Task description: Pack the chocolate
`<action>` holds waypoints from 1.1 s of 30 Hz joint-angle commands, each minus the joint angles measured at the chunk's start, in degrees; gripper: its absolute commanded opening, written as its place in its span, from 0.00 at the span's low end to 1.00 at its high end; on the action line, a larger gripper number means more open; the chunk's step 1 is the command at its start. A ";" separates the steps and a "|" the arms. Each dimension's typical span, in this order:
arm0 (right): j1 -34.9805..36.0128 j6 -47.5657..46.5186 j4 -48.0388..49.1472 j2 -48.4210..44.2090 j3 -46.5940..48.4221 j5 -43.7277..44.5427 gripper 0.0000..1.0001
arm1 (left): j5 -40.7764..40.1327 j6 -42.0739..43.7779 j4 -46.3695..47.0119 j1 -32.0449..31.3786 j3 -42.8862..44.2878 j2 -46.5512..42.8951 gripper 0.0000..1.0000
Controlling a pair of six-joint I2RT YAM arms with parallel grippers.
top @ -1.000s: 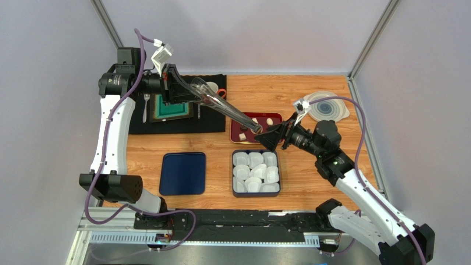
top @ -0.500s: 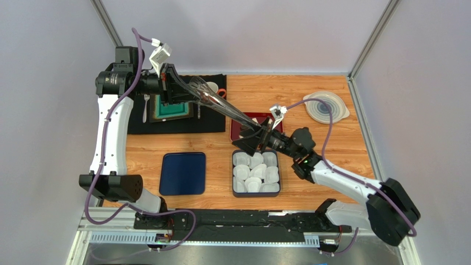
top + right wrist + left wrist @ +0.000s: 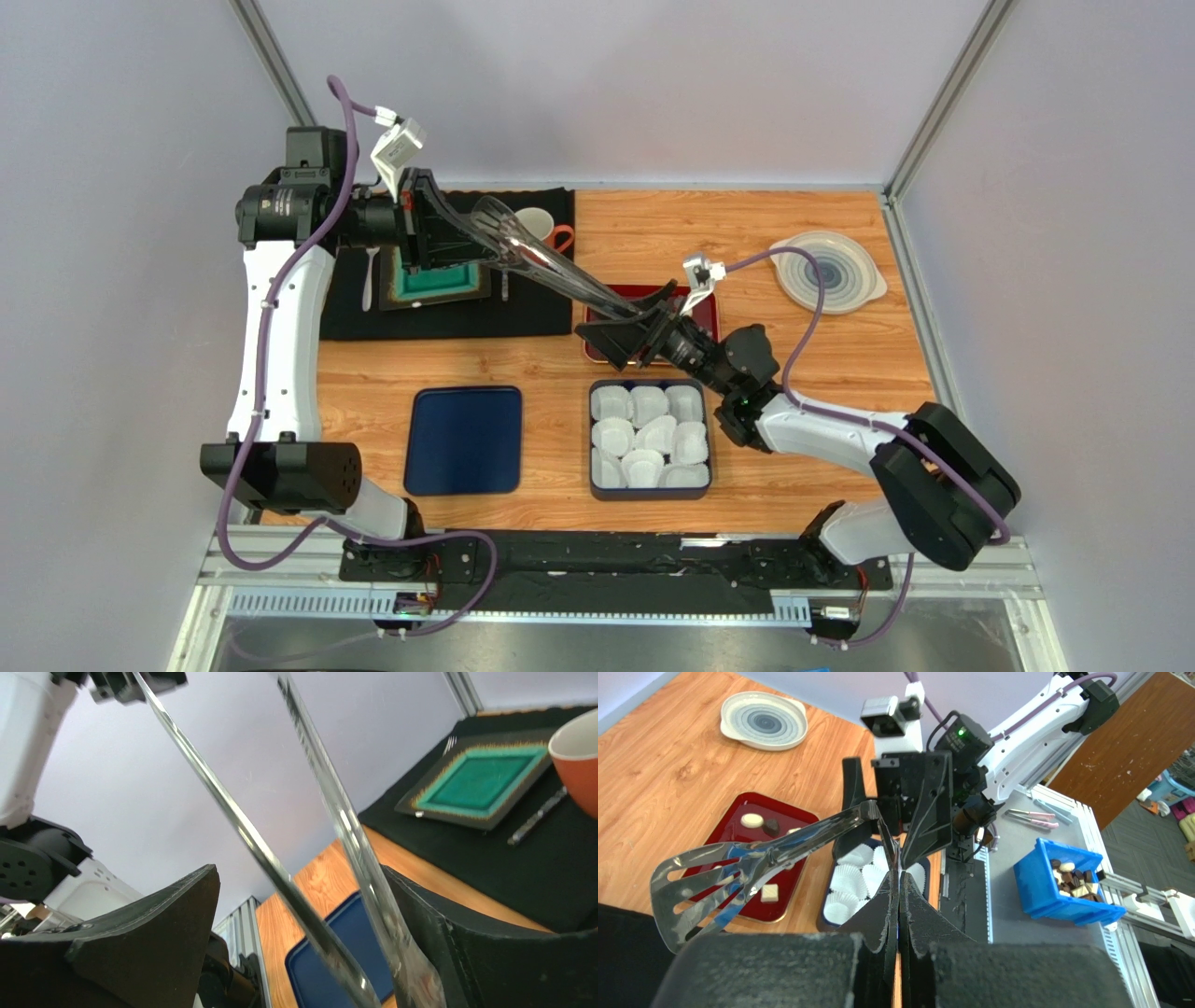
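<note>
- Left gripper: fingers pressed together on one slotted head of the tongs. The tongs reach from the far-left corner out toward the middle of the table.
- Right gripper: fingers apart. In my right wrist view, both of the 2 metal arms run between them. I can't tell whether either finger touches metal.
- The chocolate sits on the red tray, mid-table toward the far edge. That is just beyond the box of white paper cups.
- I count at least 3 pieces on the tray, and I see none in a cup.
- My read: the right gripper is set to squeeze the tongs while the left one steers.
- Risk 1: an off-centre squeeze could twist the tongs or slide them out of the left fingers, which pinch only one head.
- Risk 2: the slotted heads are broad and the sweets are tiny, so a piece could skid across the tray or hop over its rim.
- Risk 3: both arms crowd the tray, so any left-arm move while the right fingers straddle the tongs could jam or drag them.
- Risk 4: the paper cups look light, and a brush from the tongs could tip or shuffle them.
- Risk 5: the tongs pass above the orange mug near the far edge, and a low swing could clip it.
- Writing: I can read nothing, with no brand or label on the tray, box, mug or tongs.
</note>
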 commanded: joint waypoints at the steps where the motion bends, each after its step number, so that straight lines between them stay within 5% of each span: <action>1: 0.06 -1.16 5.70 -2.68 2.87 3.29 0.82 | 17.05 3.06 -0.36 0.39 -1.89 -3.13 0.00; 14: -0.64 2.09 5.70 -3.83 4.63 0.30 0.44 | 17.05 5.25 -0.27 0.74 -8.04 -6.38 0.00; 33: -2.84 -0.28 -5.19 -16.13 8.84 -3.40 0.28 | 17.05 10.44 -0.01 2.59 -22.19 -11.48 0.00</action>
